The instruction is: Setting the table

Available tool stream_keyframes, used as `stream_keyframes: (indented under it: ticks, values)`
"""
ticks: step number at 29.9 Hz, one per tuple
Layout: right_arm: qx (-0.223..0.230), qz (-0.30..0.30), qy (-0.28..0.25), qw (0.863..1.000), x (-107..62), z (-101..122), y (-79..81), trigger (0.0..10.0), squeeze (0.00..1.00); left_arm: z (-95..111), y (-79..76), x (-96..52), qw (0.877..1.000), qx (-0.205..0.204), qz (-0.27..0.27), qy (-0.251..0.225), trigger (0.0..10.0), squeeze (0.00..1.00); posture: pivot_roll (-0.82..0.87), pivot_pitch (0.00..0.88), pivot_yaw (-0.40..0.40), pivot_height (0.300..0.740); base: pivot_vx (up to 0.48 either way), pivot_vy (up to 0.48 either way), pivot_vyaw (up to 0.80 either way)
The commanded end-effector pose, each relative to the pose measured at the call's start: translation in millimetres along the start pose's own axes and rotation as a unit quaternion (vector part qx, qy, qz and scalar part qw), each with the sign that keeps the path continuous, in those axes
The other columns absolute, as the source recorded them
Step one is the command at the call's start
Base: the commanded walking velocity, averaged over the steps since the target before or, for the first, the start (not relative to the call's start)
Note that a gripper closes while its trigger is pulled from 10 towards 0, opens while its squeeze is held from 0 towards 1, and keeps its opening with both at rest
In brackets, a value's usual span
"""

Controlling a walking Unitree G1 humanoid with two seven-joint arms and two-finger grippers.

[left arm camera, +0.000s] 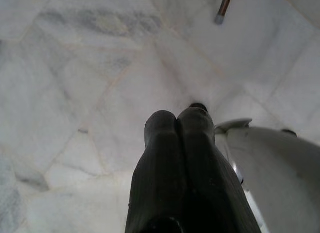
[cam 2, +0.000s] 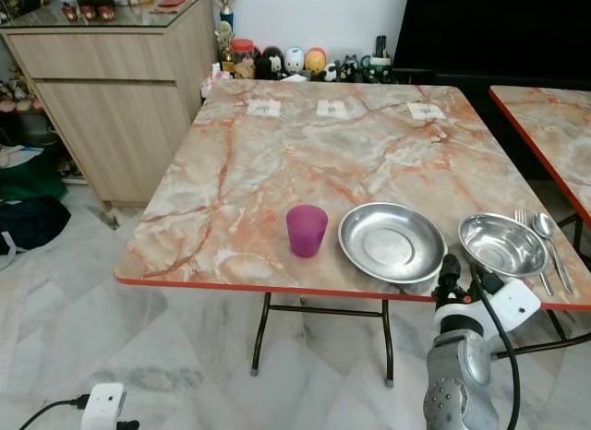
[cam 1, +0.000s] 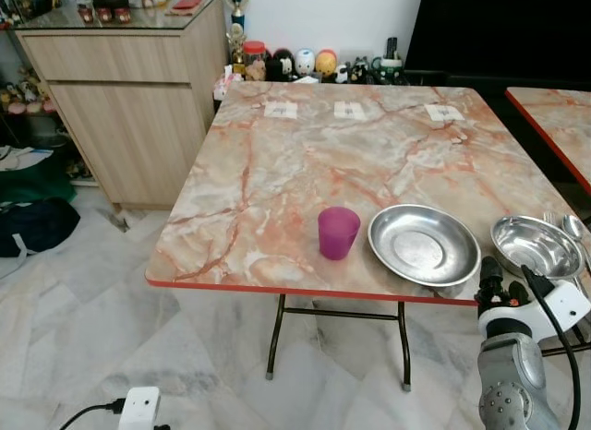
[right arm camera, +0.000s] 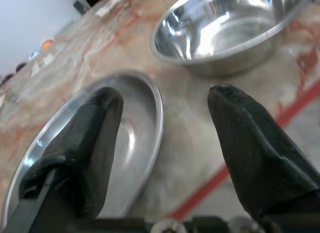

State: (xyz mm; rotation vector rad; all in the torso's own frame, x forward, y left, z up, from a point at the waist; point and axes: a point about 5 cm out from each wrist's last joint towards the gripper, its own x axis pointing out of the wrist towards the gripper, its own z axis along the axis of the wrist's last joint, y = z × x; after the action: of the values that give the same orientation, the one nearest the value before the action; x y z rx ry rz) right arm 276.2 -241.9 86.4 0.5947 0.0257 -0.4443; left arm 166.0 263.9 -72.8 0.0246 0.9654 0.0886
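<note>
The right hand (right arm camera: 162, 118) is held wide open and empty just off the near edge of the table (cam 1: 305, 162), aimed at the gap between the plate (cam 1: 423, 244) and the bowl (cam 1: 534, 245). A purple cup (cam 1: 338, 232) is seen just left of the plate. An approach step is judged; next, one rim must be straddled and pinched. The left hand (left arm camera: 177, 168) is pressed shut, empty, over the floor.

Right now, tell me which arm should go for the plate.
Right. The right gripper is at the table's near edge with its fingers open, between the plate and bowl. The left gripper hangs shut over the floor.
</note>
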Motion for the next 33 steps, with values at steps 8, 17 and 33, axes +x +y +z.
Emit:
stream_keyframes:
  ticks: [8, 17, 33]
  values:
    - [-0.025, -0.020, 0.034, 0.999, 21.5, 4.0, -3.0, 10.0, 0.00, -26.1, -29.7, -0.5, 1.000, 0.003, -0.023, 0.013, 10.0, 0.00, 0.07, 0.000, -0.019, 0.740, 0.000, 0.000, 0.00]
    - [-0.025, -0.025, 0.051, 0.998, 34.3, 1.4, -2.6, 10.0, 0.00, -28.4, -22.1, -2.3, 1.000, 0.007, -0.017, 0.017, 10.0, 0.00, 0.08, 0.000, -0.013, 0.740, 0.000, 0.000, 0.00]
    - [-0.026, -0.026, 0.086, 0.996, 41.6, -11.5, -1.6, 10.0, 0.00, -17.6, -27.6, 1.6, 1.000, 0.010, -0.018, 0.010, 10.0, 0.00, 0.09, 0.000, -0.012, 0.740, 0.000, 0.000, 0.00]
